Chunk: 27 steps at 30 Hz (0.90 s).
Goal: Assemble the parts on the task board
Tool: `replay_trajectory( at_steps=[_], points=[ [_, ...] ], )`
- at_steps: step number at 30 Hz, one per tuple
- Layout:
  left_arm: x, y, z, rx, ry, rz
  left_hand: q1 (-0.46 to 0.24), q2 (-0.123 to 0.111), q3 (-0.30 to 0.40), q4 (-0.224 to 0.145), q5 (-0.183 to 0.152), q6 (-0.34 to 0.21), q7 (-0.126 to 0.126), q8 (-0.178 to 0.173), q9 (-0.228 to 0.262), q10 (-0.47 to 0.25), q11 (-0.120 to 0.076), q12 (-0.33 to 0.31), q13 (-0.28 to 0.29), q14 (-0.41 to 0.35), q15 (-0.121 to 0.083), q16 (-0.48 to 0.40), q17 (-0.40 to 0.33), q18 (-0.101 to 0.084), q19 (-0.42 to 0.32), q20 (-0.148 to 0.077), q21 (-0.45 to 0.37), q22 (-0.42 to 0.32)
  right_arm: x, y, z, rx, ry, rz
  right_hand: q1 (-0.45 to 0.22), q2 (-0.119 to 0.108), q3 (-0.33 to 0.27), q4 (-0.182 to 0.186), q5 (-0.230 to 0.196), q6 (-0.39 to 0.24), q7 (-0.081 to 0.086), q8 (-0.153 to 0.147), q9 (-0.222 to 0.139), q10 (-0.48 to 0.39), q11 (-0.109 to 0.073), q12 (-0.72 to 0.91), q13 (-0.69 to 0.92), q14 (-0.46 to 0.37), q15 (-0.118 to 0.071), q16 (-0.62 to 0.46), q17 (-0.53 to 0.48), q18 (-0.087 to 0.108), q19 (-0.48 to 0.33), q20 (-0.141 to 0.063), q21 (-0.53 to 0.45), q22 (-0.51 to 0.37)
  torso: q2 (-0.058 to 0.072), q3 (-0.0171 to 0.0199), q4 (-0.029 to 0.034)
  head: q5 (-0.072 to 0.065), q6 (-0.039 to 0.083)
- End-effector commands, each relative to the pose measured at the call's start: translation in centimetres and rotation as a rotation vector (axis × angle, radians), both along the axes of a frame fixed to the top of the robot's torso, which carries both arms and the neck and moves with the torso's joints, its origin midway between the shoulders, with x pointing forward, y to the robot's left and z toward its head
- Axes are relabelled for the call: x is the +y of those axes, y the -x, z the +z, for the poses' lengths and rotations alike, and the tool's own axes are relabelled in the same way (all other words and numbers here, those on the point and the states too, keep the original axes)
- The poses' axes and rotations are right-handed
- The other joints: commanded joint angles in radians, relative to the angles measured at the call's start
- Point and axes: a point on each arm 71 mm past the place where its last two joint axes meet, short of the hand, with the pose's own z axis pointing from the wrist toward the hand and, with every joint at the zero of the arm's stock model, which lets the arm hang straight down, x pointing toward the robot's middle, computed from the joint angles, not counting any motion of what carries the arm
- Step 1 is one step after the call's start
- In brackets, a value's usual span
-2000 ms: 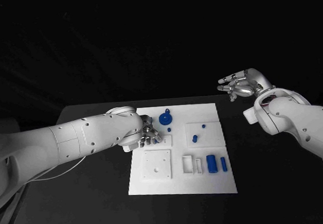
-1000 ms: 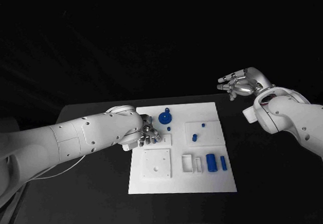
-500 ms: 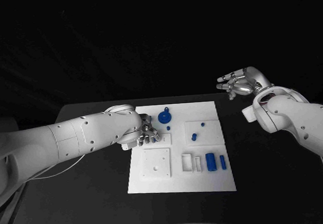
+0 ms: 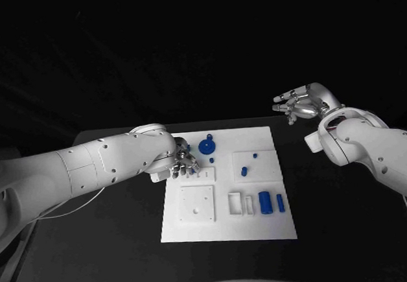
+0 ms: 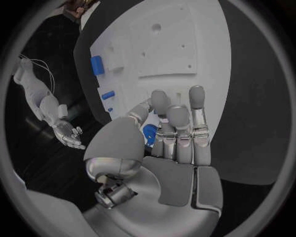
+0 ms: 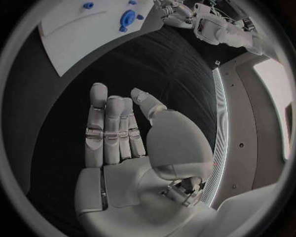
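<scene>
Over board [image 4: 266, 227] left edge, left hand [image 4: 185, 163] hovers, fingers extended, apparently holding a small blue part; risks nudging blue disc [image 4: 208, 146]. Right hand [image 4: 301, 106] open, empty.

Left hand [image 4: 182, 163] has edged up the task board [image 4: 231, 233], arm raised

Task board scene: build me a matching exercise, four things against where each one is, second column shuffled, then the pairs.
Things
1. left hand
2. right hand
3. round blue part
4. blue cylinder

Places
A. near side of the task board, beside a thinner blue part
B. raised off the board, over the black table, holding nothing
C. far part of the board, by the left hand's fingers
D. over the board's left edge

Pairs: 1-D, 2-B, 3-C, 4-A
</scene>
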Motion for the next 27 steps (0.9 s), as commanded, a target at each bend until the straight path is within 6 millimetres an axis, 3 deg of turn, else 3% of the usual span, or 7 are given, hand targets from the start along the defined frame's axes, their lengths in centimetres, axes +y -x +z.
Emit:
replay_trajectory(
  at_steps=[1,13,16,27],
  points=[
    [-0.3,0.2,0.0,0.072,-0.005,-0.032,0.003,0.0,0.089,-0.094,0.026,0.147,-0.113,0.004,0.0,0.014,-0.036,-0.002,0.0,-0.001,-0.004,0.007,0.002,-0.008,-0.009,-0.002,0.006,0.017,0.1,0.0,-0.1,0.009,0.0,0.01,-0.009,0.003,0.003,-0.006,0.004,-0.002,-0.001,-0.003,0.0,0.005,-0.001,0.002,-0.001,-0.007,-0.001,-0.002,-0.001,0.007,0.009,0.001,-0.003,0.009,0.0,0.0001,-0.0001,-0.001,0.0],
    [-0.7,-0.6,1.2,0.148,0.002,-0.047,0.001,-0.001,0.093,-0.096,0.04,0.148,-0.113,0.003,0.0,0.014,-0.037,0.0,0.002,-0.003,-0.004,0.01,0.006,-0.01,-0.011,-0.004,0.009,0.017,0.3,-0.2,-0.3,0.019,0.0,0.013,-0.01,0.005,0.003,-0.007,0.002,-0.003,0.0,-0.003,0.0,0.004,-0.001,0.003,-0.003,-0.008,0.0,-0.002,-0.001,0.007,0.01,0.001,-0.006,0.01,0.0,0.002,0.0002,0.0,-0.002],
    [-1.0,-0.9,1.3,0.161,0.006,-0.045,0.001,-0.001,0.093,-0.096,0.04,0.148,-0.113,0.003,0.0,0.014,-0.037,0.0,0.002,-0.003,-0.004,0.01,0.006,-0.01,-0.011,-0.004,0.009,0.017,0.4,-0.2,-0.3,0.021,-0.001,0.014,-0.01,0.005,0.003,-0.007,0.002,-0.003,0.0,-0.003,0.0,0.004,-0.001,0.003,-0.003,-0.008,0.0,-0.002,-0.001,0.007,0.01,0.001,-0.006,0.01,0.0,0.0005,-0.0003,0.001,-0.004],
    [-1.6,-1.7,1.4,0.163,-0.018,-0.052,-0.002,0.003,0.094,-0.096,0.043,0.147,-0.113,0.004,0.004,0.014,-0.037,0.001,0.005,-0.003,-0.004,0.012,0.009,-0.012,-0.013,-0.006,0.013,0.017,0.6,-0.2,-0.4,0.026,-0.002,0.018,-0.01,0.006,0.004,-0.008,0.002,-0.004,0.0,-0.003,0.0,0.002,-0.001,0.005,-0.005,-0.009,0.0,-0.002,-0.001,0.007,0.01,0.002,-0.008,0.012,0.0,0.0009,0.0002,0.004,-0.005]
  ],
)
